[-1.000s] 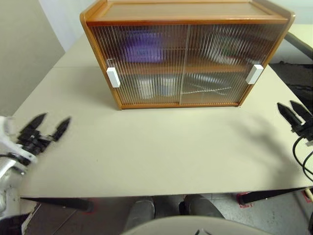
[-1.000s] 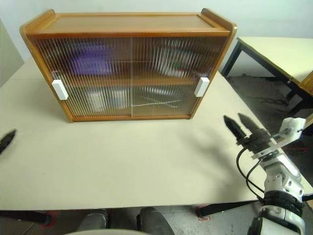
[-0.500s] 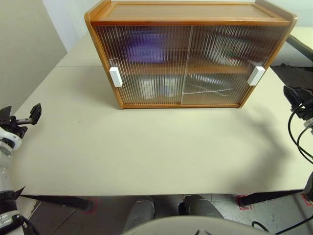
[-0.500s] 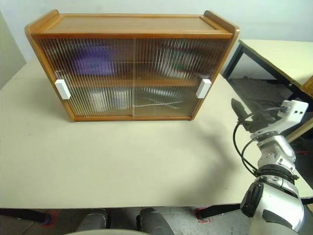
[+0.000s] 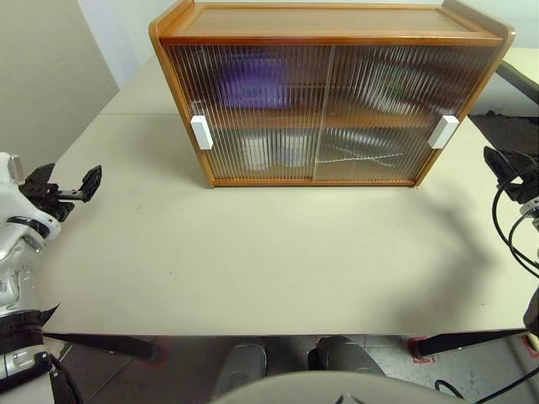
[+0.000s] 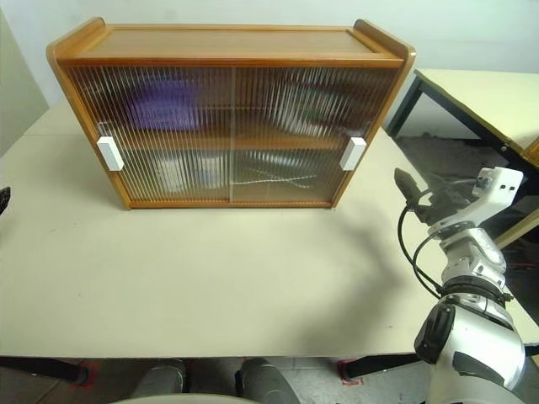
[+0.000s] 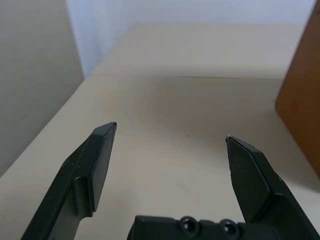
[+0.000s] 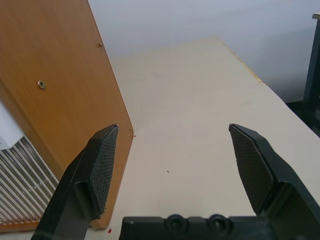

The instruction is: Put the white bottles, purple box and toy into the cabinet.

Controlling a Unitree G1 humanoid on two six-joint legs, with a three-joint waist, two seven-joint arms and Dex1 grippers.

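Note:
The wooden cabinet (image 5: 333, 21) stands at the back of the table with both ribbed sliding doors shut. A blurred purple box (image 5: 253, 84) shows through the left door on the upper shelf. Pale blurred shapes on the lower shelf (image 5: 265, 150) may be the white bottles. The toy is hidden behind the ribbed doors. My left gripper (image 5: 67, 181) hovers open and empty over the table's left edge, well left of the cabinet. My right gripper (image 8: 173, 126) is open and empty beside the cabinet's right side wall (image 8: 60, 100).
White handles sit at the left door's outer edge (image 5: 201, 132) and the right door's outer edge (image 5: 443, 131). The beige table (image 5: 278, 252) is bare in front of the cabinet. A second table (image 6: 488, 97) stands off to the right across a gap.
Both grippers have moved forward and risen a little: the left one along the table's left edge, the right one towards the cabinet's right side. Both stayed open.

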